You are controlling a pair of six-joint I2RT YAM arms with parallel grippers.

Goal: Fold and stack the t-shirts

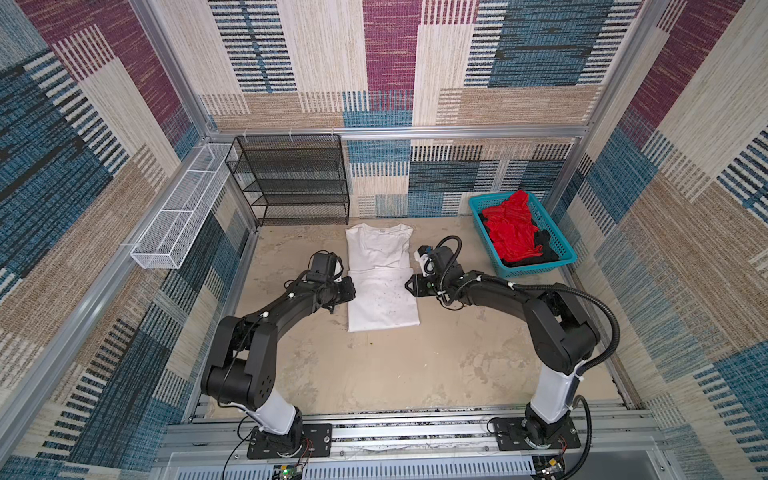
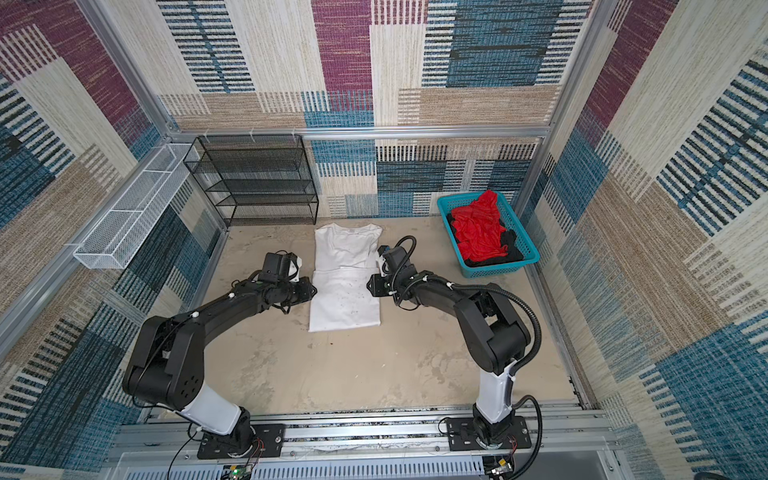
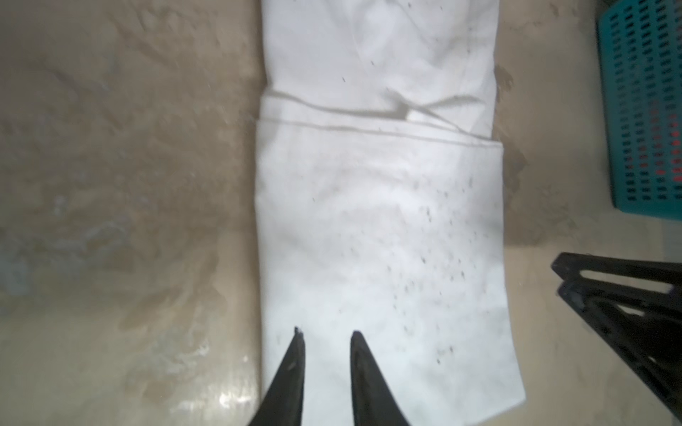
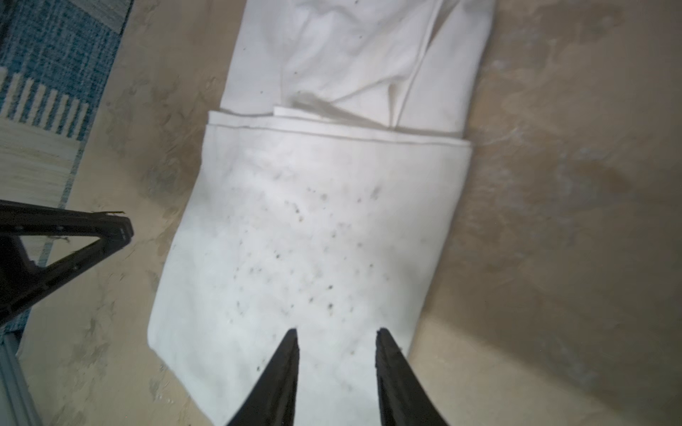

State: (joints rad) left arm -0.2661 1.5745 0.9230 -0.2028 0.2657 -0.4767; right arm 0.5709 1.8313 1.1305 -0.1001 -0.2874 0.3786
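Well, left gripper (image 3: 325,332) and right gripper (image 4: 337,331) hang empty, jaws parted; pinching 1 layer could unfold the white t-shirt (image 1: 382,299).

The black t-shirt (image 1: 546,247) lies mostly buried under the red t-shirt (image 1: 511,230) in the basket (image 1: 536,272), far right. The white t-shirt (image 3: 369,221) shows its print only as blurred dark specks, perhaps through the cloth; both wrist views cut off its far collar end.

Bare table (image 1: 374,374) before the white t-shirt (image 1: 382,286); basket (image 1: 540,269) blocks far right.
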